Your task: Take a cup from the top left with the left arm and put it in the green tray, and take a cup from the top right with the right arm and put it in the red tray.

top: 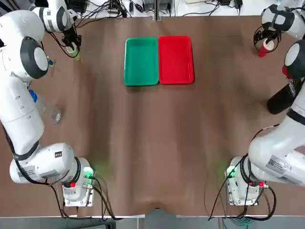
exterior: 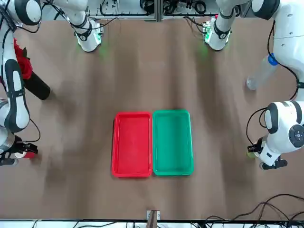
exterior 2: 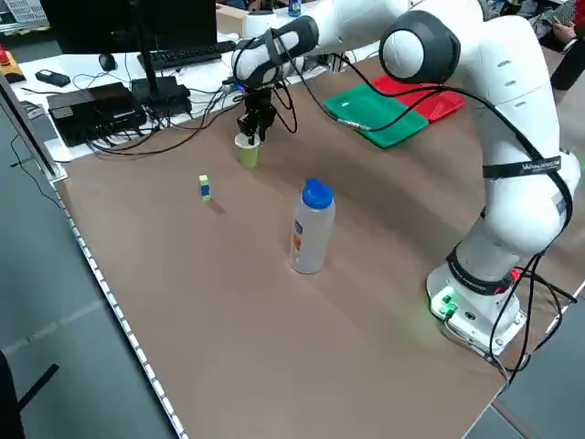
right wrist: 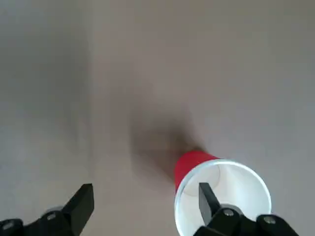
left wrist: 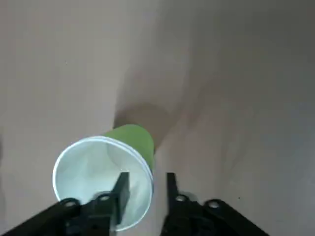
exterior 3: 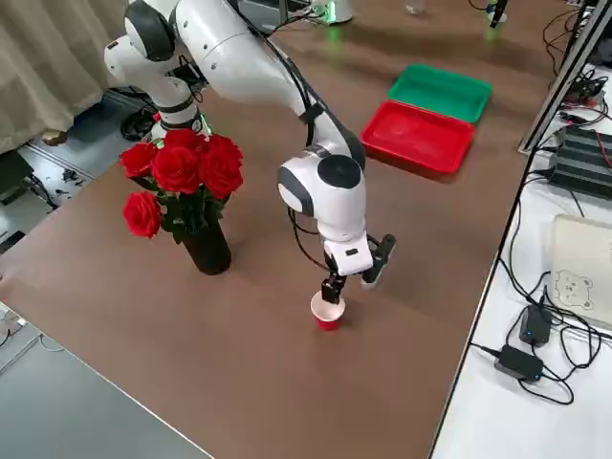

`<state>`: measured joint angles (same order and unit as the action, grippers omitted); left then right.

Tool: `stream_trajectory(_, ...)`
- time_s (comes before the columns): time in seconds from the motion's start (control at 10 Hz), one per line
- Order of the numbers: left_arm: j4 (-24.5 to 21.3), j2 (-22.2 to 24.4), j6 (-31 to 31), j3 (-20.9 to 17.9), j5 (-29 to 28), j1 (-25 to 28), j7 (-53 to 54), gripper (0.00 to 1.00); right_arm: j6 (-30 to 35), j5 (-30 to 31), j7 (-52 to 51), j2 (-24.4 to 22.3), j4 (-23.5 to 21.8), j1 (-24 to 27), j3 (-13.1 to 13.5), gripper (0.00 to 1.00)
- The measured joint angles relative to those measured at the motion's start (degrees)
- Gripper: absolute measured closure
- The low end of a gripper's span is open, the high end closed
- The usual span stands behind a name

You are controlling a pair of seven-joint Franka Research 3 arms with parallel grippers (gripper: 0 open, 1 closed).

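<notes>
Nearest my bases the table is bare; a little farther out on the left stands a plastic bottle (top: 47, 110), and on the right a vase of roses (exterior 3: 186, 191). Mid-table, the green tray (top: 141, 61) and red tray (top: 176, 59) lie side by side, touching, both without a cup.

Far left, my left gripper (left wrist: 145, 189) has one finger inside the olive-green cup (left wrist: 110, 179) and one outside, narrowed around the wall; I cannot tell whether the paper is pinched yet. Lifting too early would tip the cup or leave it behind.

Far right, my right gripper (right wrist: 142, 201) is spread wide, one finger dipping into the red cup (right wrist: 216, 189), the other well off to its side. Closing from this offset stance could shove the light cup sideways, or crumple its rim.
</notes>
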<state>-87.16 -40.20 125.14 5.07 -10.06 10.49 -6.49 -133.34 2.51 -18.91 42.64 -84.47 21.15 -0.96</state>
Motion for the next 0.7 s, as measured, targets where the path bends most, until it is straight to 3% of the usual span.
stream_trajectory(0.1, 0.0, -0.23, 0.37, 0.0, -0.01, 0.0, 0.0, 0.85, -0.03, 0.0, 0.0, 0.04, 0.01, 0.0, -0.01, 0.12)
stream_trajectory(0.2, 0.16, -0.25, 0.65, 0.0, -0.06, -0.02, 0.0, 0.98, -0.04, 0.0, 0.0, 0.04, 0.01, 0.0, -0.01, 0.3)
stream_trajectory(0.4, 1.04, 0.37, -0.14, 0.27, -0.06, -0.27, -0.88, 0.98, -0.04, 0.01, -0.63, 0.04, 0.02, 0.02, 0.0, 0.62)
stream_trajectory(0.6, 1.95, 3.57, -5.17, 2.3, -0.04, -0.86, -6.78, 0.98, -0.03, 0.03, -0.93, 0.03, 0.06, 0.16, 0.12, 0.94)
stream_trajectory(0.7, 2.05, 5.71, -8.31, 4.37, -0.04, -1.58, -10.73, 0.98, -0.01, 0.04, -1.02, 0.03, 0.27, 0.25, 0.25, 0.97)
